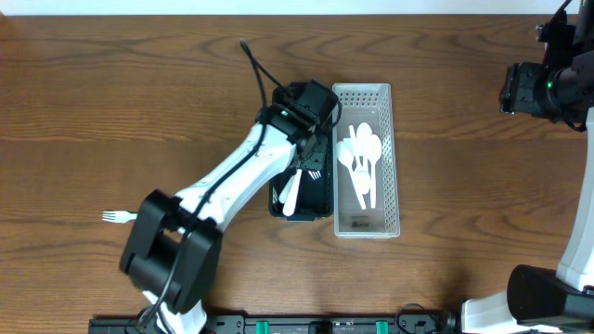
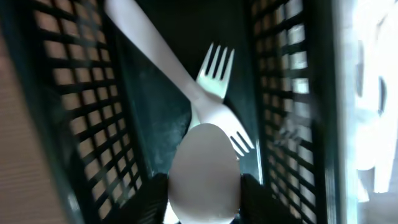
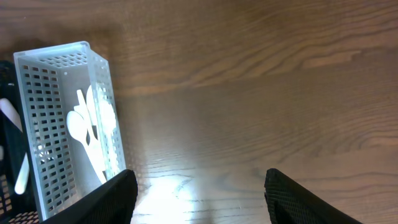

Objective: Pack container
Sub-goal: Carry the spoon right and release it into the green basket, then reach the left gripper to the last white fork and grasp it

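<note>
A black mesh basket [image 1: 320,202] stands left of a white mesh basket [image 1: 388,158] that holds several white spoons [image 1: 362,158]. My left gripper [image 1: 311,130] reaches down into the black basket. In the left wrist view it [image 2: 204,202] is opening around the rounded bowl of a white spoon [image 2: 204,171], just above the basket floor. White forks [image 2: 216,68] lie under it between the black walls [image 2: 81,112]. My right gripper [image 1: 534,88] hangs open and empty over bare table at the far right; its fingers [image 3: 199,193] frame only wood.
One white fork [image 1: 116,217] lies alone on the table at the left. The white basket [image 3: 56,124] shows at the left of the right wrist view, the black one [image 3: 7,186] at its edge. The left arm's cable [image 1: 255,65] runs along the arm.
</note>
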